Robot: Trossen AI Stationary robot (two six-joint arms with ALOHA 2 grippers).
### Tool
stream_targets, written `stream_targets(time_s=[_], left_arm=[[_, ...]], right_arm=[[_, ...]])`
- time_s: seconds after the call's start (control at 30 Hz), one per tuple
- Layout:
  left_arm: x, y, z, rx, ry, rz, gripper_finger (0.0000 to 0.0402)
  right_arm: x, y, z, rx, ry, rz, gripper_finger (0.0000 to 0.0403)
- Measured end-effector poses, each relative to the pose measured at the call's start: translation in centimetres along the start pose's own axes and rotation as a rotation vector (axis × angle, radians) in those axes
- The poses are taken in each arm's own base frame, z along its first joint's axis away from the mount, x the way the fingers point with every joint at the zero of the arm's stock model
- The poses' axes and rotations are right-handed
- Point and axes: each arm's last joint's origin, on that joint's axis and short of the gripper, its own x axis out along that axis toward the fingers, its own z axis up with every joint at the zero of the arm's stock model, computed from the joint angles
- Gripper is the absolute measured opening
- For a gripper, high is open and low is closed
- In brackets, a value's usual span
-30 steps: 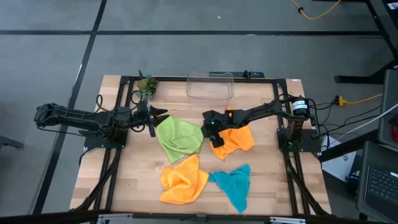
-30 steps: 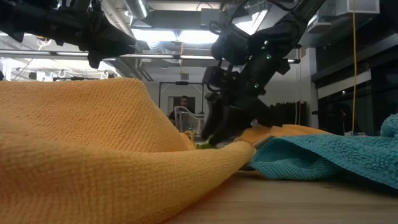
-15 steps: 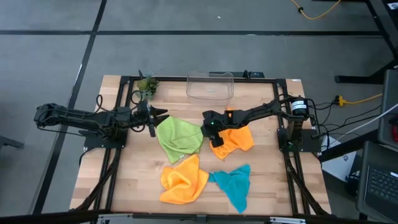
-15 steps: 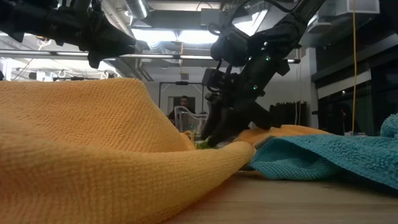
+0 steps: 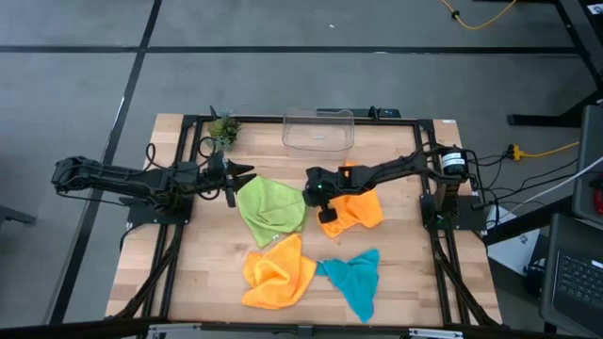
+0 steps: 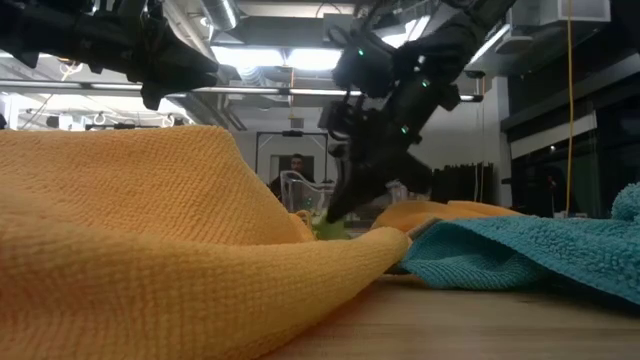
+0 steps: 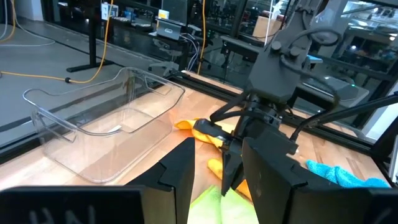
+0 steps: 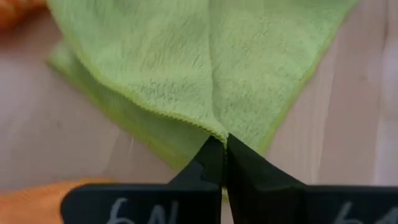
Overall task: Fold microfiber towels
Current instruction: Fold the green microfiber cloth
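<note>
Pinching: the right gripper [image 8: 219, 144], fingers pressed together on the hemmed edge of the lime green towel [image 5: 271, 209], at that cloth's side nearest the orange towel [image 5: 358, 209] beyond it. Step in hand, by judgement: the grasp that begins the first fold; no towel on the counter [image 5: 415, 273] looks folded yet.

Left gripper [image 5: 236, 176]: held level just beside the green towel's opposite edge, above the cloth rather than on it; fingers part-way spread, holding nothing.

Lime green towel: mid-counter, between the two grippers, lying crumpled and partly doubled on itself. Long axis runs roughly from the left gripper's side diagonally toward the front of the counter; its narrower end points to the front, near the second orange towel [image 5: 278, 271].

Other stock: teal towel [image 5: 353, 280] at the front, right of the second orange one, both bunched. Clear bin [image 5: 318, 130] and small plant [image 5: 222, 128] at the back edge, well apart from the work.

Next move, by judgement: lift the pinched edge up and toward the back, where the left gripper meets the raised towel so that both grippers have it between them; the crumpled lie suggests it may want spreading flat first.
</note>
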Motion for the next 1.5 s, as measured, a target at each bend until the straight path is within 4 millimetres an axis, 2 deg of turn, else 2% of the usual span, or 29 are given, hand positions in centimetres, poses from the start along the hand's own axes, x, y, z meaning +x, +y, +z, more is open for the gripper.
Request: stream_targets(time_s=[0.23, 0.4, 0.53, 0.7, 0.87, 1.03, 1.2, 1.27, 1.37, 1.5], left_arm=[[0.1, -0.1, 0.2, 0.010, -0.024, -0.013, 0.0126], [0.8, -0.6, 0.6, -0.016, -0.061, -0.049, 0.0126], [2.4, -1.6, 2.0, 0.027, -0.040, -0.036, 0.0126], [5.5, -3.4, 4.1, 0.118, 0.041, -0.010, 0.0126], [8.9, -4.7, 4.9, 0.181, 0.075, 0.057, 0.0126], [11.1, -5.7, 5.1, 0.270, 0.067, 0.218, 0.0126], [11.6, -6.2, 4.9, 0.409, 0.077, 0.431, 0.0126], [11.4, -5.9, 3.9, 0.473, 0.147, 0.509, 0.0126], [10.9, -5.3, 3.2, 0.483, 0.202, 0.601, 0.0126], [10.6, -4.2, 2.6, 0.488, 0.286, 0.639, 0.0126]], right_arm=[[-2.1, -2.0, 4.0, 0.047, 0.025, -0.065, 0.0006], [-5.1, -4.1, 7.8, 0.007, 0.019, -0.146, 0.0004], [-8.3, -6.1, 10.3, 0.004, 0.004, -0.162, 0.0003], [-12.3, -8.3, 12.4, 0.071, -0.028, -0.196, 0.0002], [-14.5, -9.4, 13.3, 0.161, -0.062, -0.217, 0.0002], [-14.7, -9.2, 13.1, 0.198, -0.030, -0.210, 0.0002], [-14.6, -9.0, 12.8, 0.216, 0.002, -0.187, 0.0001], [-14.8, -8.9, 12.8, 0.216, -0.004, -0.188, 0.0001], [-15.2, -9.0, 12.9, 0.215, -0.001, -0.187, 0.0002], [-16.3, -9.0, 13.7, 0.187, -0.029, -0.196, 0.0004]])
